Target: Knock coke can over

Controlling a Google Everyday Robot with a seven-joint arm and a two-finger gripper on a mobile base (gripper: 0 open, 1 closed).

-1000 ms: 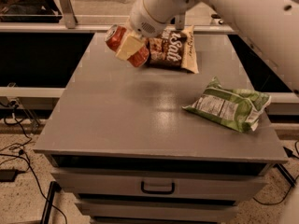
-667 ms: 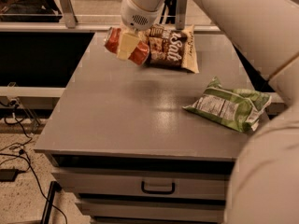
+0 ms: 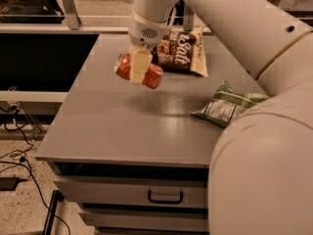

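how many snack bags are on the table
2. A brown bag lies at the back of the table, just behind the claw, which grips the coke can; a green bag lies at the right edge, partly hidden by the arm.

Gray drawer cabinet [image 3: 122, 131], black handle [image 3: 165, 197]; speckled floor [image 3: 24, 214], cables [image 3: 19, 156] at left; dim warm light.

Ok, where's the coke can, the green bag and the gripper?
coke can [image 3: 153, 76]: camera view, its red right end.
green bag [image 3: 229, 106]: camera view, its middle.
gripper [image 3: 139, 75]: camera view, between its fingers [image 3: 139, 62], clamped on the can over the table [image 3: 122, 126].
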